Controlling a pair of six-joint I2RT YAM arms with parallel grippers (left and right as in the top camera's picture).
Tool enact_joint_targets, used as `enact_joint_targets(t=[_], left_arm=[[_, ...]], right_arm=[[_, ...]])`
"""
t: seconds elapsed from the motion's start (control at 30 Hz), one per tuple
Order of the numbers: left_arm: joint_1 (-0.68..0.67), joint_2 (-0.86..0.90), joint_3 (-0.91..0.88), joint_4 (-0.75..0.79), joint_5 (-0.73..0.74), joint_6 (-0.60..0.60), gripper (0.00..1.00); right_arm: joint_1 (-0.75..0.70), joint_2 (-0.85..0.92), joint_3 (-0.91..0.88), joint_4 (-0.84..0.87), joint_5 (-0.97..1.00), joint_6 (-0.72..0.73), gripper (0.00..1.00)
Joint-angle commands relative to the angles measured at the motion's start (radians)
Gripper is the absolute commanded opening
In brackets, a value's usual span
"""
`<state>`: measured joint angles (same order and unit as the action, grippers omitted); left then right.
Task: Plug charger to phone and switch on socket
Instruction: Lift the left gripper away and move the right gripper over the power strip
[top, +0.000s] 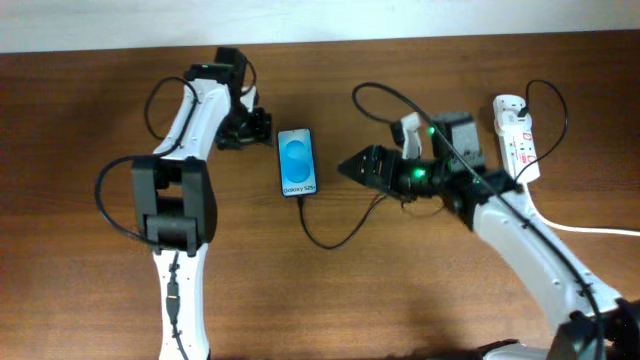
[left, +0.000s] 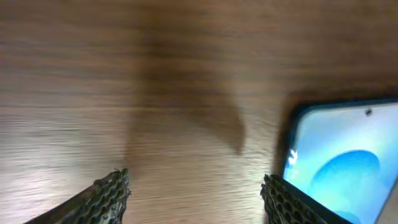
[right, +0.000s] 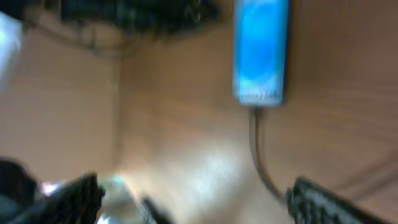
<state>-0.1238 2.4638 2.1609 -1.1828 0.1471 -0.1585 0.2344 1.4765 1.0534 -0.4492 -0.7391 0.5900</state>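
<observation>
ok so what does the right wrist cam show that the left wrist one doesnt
Only the right wrist view shows the phone at full length, with the charger running from its bottom end.

Only the left wrist view shows the phone's top corner close up, camera dot included, beside one finger of the left pincer.

Both show the blue screen, the wooden table and an open pincer. In the right wrist view it is the right pincer.

Phone (top: 298, 162) face-up, charger (top: 322, 243) seemingly plugged in, socket (top: 515, 135) far right
</observation>
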Motion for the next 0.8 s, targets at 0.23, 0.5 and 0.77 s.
enact_joint_targets(t=[0.23, 0.5, 0.77], left_arm=[[0.035, -0.353, 0.18, -0.046, -0.04, -0.003, 0.82], [0.035, -0.368, 0.179, -0.068, -0.04, -0.004, 0.99], [0.035, -0.368, 0.179, -0.068, -0.04, -0.004, 1.0]], right_arm=[[-0.091, -0.01, 0.663, -0.725, 0.644, -0.274, 0.98], [-0.608, -0.011, 0.811, -0.865, 0.646, -0.348, 0.98], [-0.966, 0.09, 0.796, -0.848, 0.534, -0.399, 0.98]])
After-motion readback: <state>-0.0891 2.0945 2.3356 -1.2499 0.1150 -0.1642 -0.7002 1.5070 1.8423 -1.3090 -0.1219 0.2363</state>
